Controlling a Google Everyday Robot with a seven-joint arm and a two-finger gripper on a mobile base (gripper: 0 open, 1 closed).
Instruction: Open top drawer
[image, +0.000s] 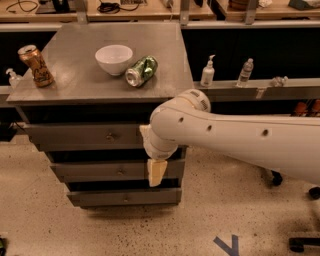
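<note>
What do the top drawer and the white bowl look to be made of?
Top drawer: apparently grey metal with a dull matte finish, matching the cabinet's flat grey sheen. Bowl: smooth plain white, likely glazed ceramic, though plastic is possible. The gripper hangs in front of the middle drawer.

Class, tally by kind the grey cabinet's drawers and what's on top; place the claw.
Metal drink cans: 2 (brown upright, green lying)
White round bowl: 1
Grey metal drawers: 3 (top drawer, middle, bottom)
Total: 6
Claw: before the middle drawer's right end
</note>
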